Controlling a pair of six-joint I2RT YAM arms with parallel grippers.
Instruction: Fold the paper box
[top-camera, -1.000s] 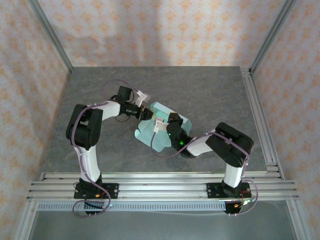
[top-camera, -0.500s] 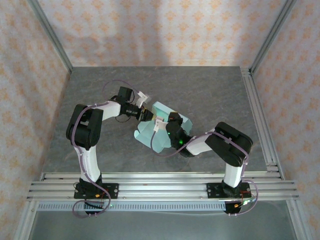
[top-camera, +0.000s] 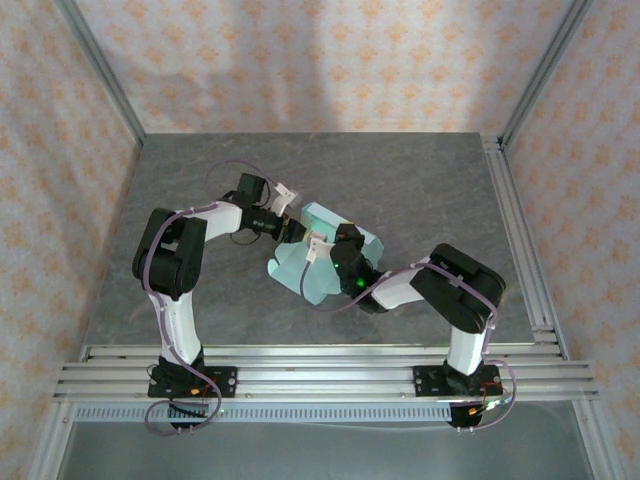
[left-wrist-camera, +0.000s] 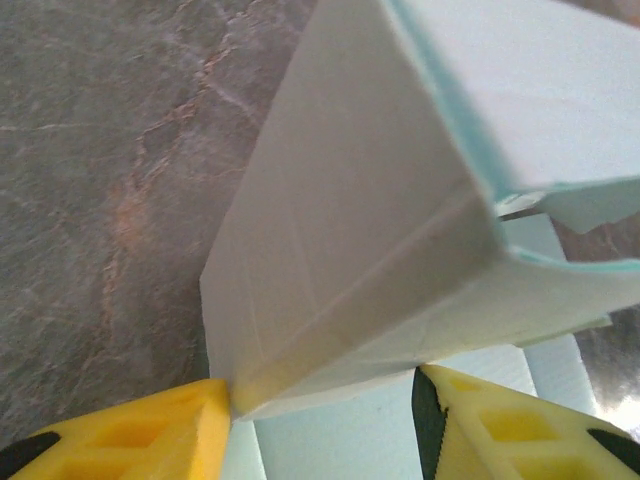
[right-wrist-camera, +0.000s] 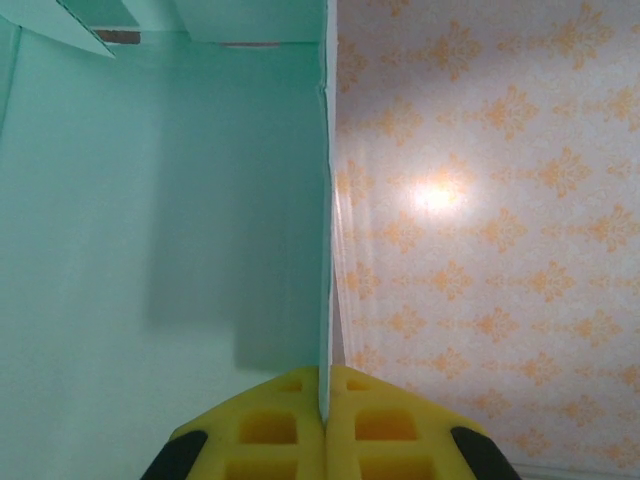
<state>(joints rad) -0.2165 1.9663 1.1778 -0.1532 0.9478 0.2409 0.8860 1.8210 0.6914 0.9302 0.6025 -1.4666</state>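
Here, two grippers meet at the paper box (top-camera: 300, 276) on the grey table (top-camera: 420, 180).
Just left of the box, the left gripper (top-camera: 291, 228) (left-wrist-camera: 320, 400) has its yellow fingers (left-wrist-camera: 170, 435) spread apart. One end of the box (left-wrist-camera: 350, 230) sits between them, and one finger touches its bottom corner. I cannot tell if they squeeze it. The box is pale green card, partly folded, with walls standing up. At the right side of the box, the right gripper (top-camera: 320, 250) (right-wrist-camera: 325, 385) has its fingers pressed together on a thin edge of the card (right-wrist-camera: 150, 250), pinching it. Right of that edge is a wall with orange patterns (right-wrist-camera: 480, 200).
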